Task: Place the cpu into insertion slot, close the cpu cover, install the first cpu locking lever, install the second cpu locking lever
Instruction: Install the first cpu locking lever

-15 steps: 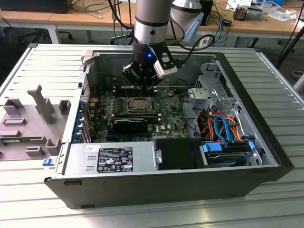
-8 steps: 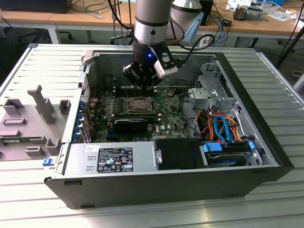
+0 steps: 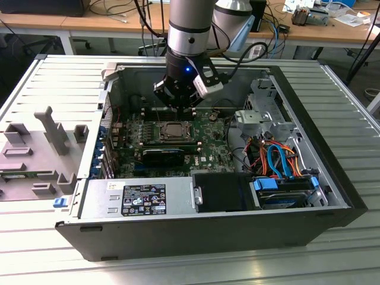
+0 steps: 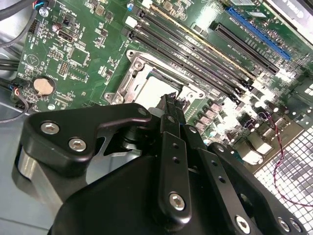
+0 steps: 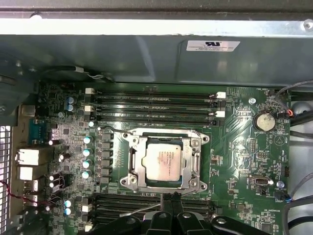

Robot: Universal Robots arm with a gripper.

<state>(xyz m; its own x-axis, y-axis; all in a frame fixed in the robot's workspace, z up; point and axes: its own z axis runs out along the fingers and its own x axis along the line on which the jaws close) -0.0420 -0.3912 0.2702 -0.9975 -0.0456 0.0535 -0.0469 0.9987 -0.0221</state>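
The case lies on its side on the table, so the board faces up where the arm can come at it from above. The cpu sits flat in the slot, silver top up. The cover is down around the cpu, its cut-out framing the chip, which suggests the seating and closing steps are done.

One wire lever rises from the left corner of the cover's back edge and still stands up there. A second thin wire shows at the opposite edge, just beside the hand.

The hand hangs close over that edge, fingers drawn together into one narrow tip. That shape would suit pressing or hooking a thin wire better than an open grip. Nothing is visibly caught between them, though whether the tip touches the wire cannot be told
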